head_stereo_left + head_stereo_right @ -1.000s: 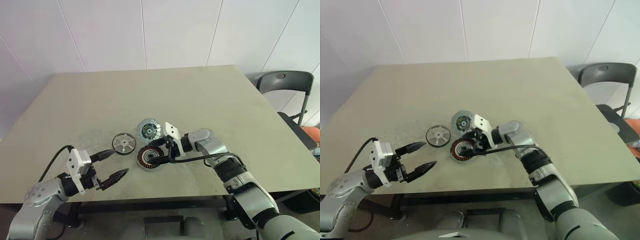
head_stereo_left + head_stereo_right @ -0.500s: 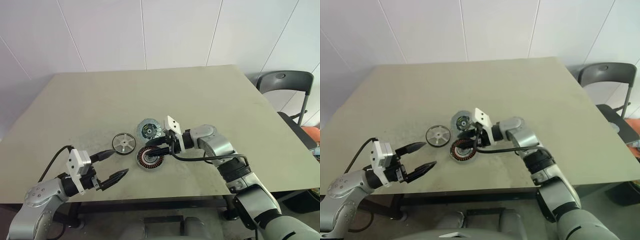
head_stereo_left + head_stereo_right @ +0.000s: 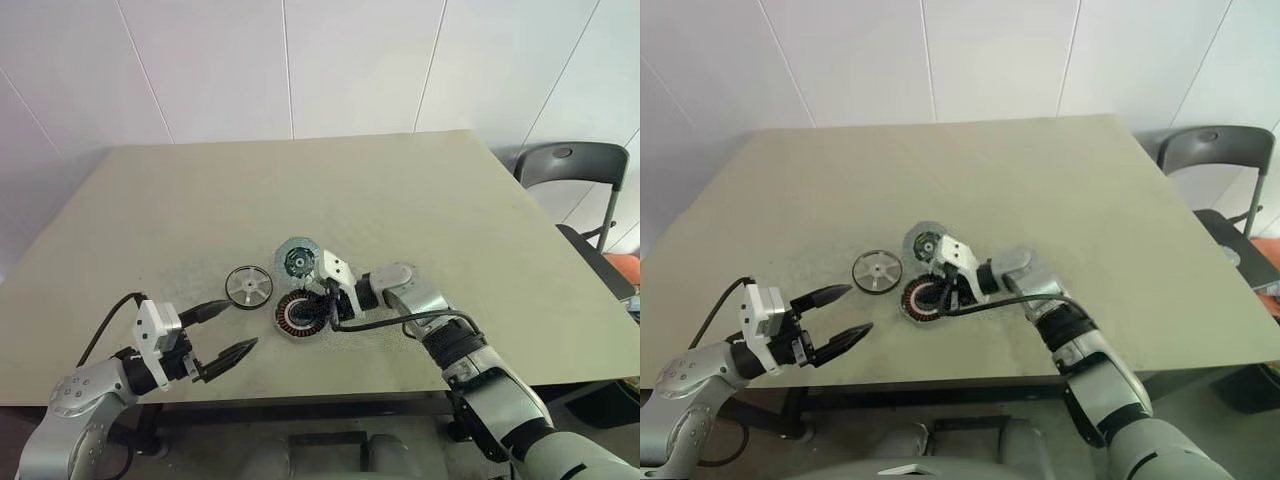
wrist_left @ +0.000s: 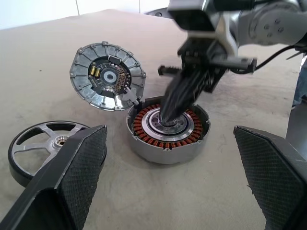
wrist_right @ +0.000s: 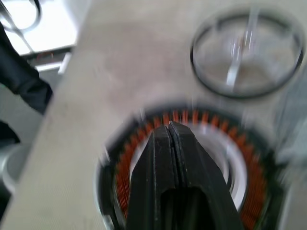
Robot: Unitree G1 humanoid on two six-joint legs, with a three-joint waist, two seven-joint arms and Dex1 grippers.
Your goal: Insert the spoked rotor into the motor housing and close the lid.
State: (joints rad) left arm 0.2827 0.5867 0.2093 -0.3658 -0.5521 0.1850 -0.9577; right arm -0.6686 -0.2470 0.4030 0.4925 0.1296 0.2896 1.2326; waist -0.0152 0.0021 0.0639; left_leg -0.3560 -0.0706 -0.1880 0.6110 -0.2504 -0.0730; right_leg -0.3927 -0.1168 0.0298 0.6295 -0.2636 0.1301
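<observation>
Our right gripper (image 4: 171, 114), jaws pressed together and empty, pokes down into the centre of the motor housing (image 3: 301, 315) on the worktop (image 3: 420, 200), inside its ring of coppery windings. The spoked rotor (image 3: 248, 285) lies flat just beside the housing, on our left side, untouched; the lid (image 3: 298, 259) rests just behind the housing, its edge overlapping the rim. Our left gripper (image 3: 228, 332) hangs near the worktop's front edge with jaws spread wide, holding nothing. We judge the left arm the nearer to the rotor, which sits ahead of those open jaws.
</observation>
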